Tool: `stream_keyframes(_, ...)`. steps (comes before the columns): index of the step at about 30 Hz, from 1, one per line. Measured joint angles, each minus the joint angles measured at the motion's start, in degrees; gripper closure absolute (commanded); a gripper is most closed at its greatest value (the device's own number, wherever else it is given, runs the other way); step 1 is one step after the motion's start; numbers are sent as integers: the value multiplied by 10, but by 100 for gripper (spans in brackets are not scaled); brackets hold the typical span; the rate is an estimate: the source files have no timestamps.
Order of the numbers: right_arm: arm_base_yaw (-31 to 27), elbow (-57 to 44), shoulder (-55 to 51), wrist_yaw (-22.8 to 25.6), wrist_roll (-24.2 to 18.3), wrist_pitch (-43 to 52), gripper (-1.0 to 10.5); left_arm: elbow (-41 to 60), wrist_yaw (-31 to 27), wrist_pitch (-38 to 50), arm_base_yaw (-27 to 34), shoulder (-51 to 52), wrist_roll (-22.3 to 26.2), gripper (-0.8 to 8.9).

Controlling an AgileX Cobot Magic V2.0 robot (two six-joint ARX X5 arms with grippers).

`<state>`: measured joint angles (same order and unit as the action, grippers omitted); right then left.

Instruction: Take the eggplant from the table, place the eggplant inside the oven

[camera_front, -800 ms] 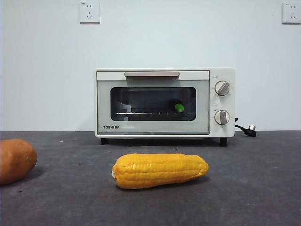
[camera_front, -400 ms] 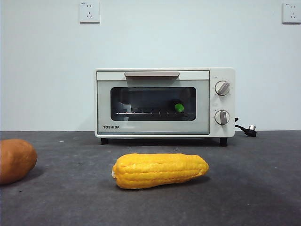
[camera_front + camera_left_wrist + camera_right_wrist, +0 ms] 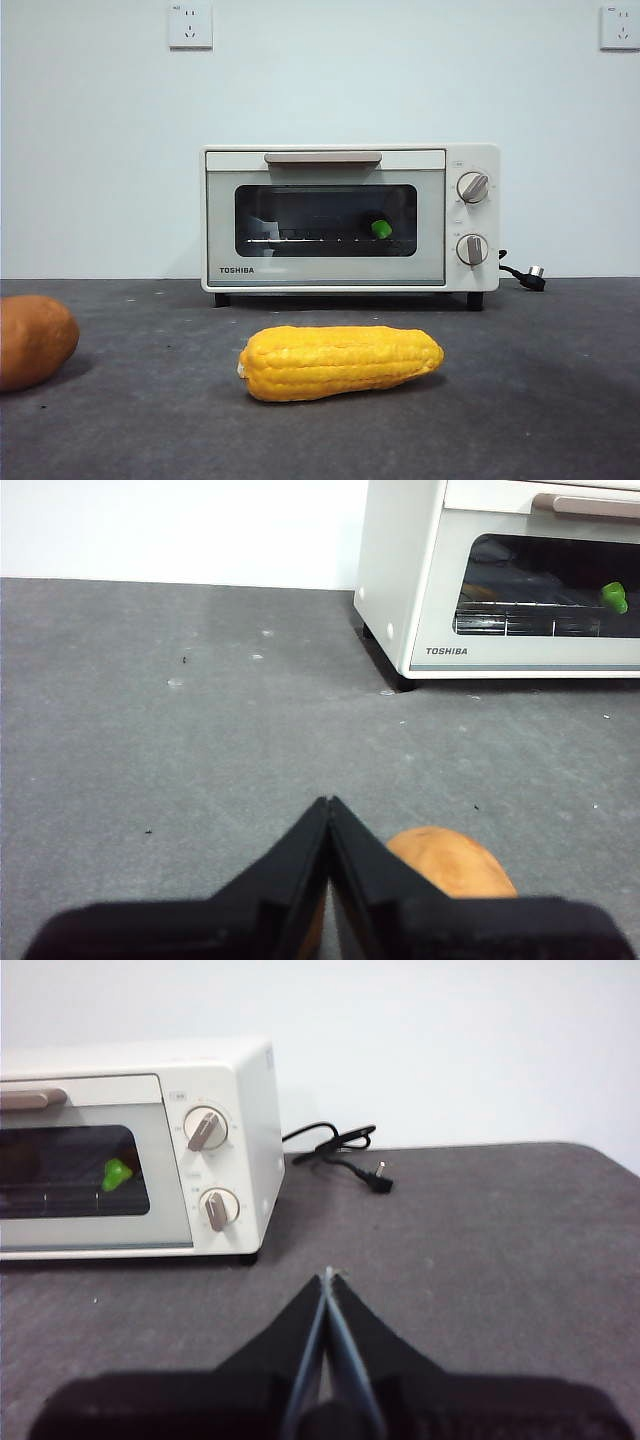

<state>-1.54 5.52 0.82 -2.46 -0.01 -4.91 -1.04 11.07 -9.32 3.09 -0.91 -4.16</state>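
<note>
White wall, dark grey surface (image 3: 560, 400). You've got the eggplant (image 3: 381, 228) already inside the oven (image 3: 350, 218), door shut; only its green stem end shows through the glass, right of centre, body hidden, so axis unclear. Left gripper (image 3: 328, 805) and right gripper (image 3: 328, 1275) both sit pinched closed, empty, back from the oven. Judging by that, no reach is needed.

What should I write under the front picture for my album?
Closed oven with the eggplant's green stem showing inside, corn in front.
</note>
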Motion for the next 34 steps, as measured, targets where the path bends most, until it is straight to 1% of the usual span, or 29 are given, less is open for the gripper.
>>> stream_keyframes(8, 0, -38, -2, 0, 0, 18, 946, 0, 0, 0, 0, 0, 0, 817)
stream_keyframes(16, 0, -42, -2, 0, 0, -2, 946, 0, 0, 0, 0, 0, 0, 817)
stream_keyframes(21, 0, -42, -2, 0, 0, -57, 946, 0, 0, 0, 0, 0, 0, 817)
stream_keyframes(34, 0, -42, -2, -5, 6, -58, 946, 0, 0, 0, 0, 0, 0, 817)
